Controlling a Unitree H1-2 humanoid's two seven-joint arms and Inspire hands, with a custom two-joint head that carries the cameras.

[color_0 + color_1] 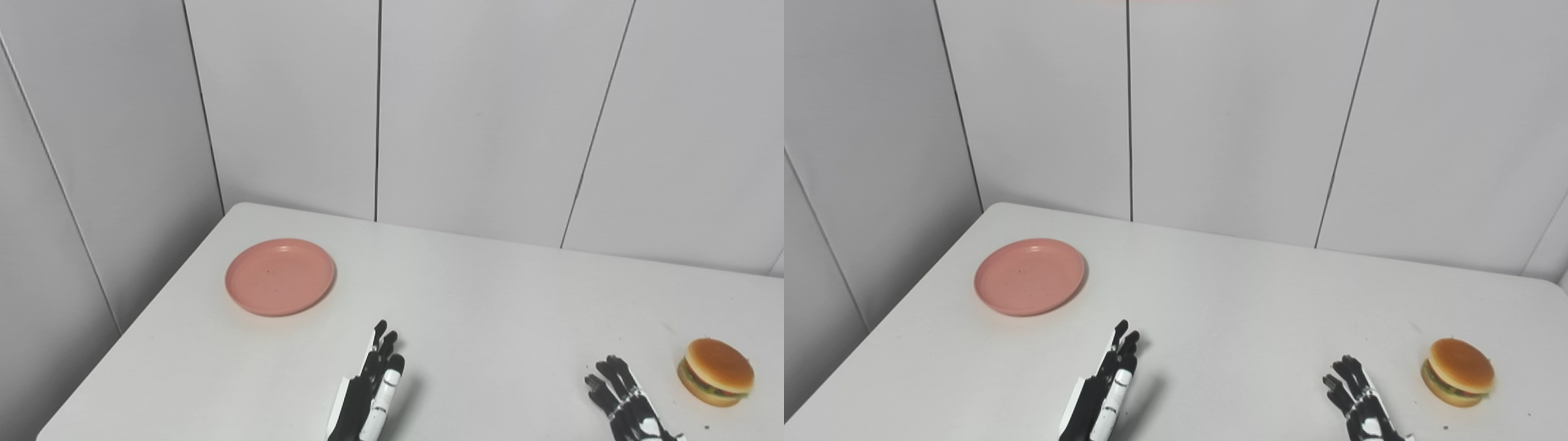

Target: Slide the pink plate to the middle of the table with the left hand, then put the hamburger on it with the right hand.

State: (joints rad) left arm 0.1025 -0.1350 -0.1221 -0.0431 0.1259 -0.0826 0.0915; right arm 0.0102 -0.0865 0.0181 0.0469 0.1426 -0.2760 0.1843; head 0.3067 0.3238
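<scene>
A round pink plate (280,277) lies empty on the white table (465,294) at the far left. A toy hamburger (715,372) sits near the right front of the table. My left hand (372,386) is open, fingers stretched forward, at the front middle, below and to the right of the plate and apart from it. My right hand (621,398) is open at the front right, just left of the hamburger and not touching it. Both hands hold nothing.
Grey panelled walls (478,110) stand close behind the table and along its left side. The table's left edge (147,312) runs diagonally near the plate.
</scene>
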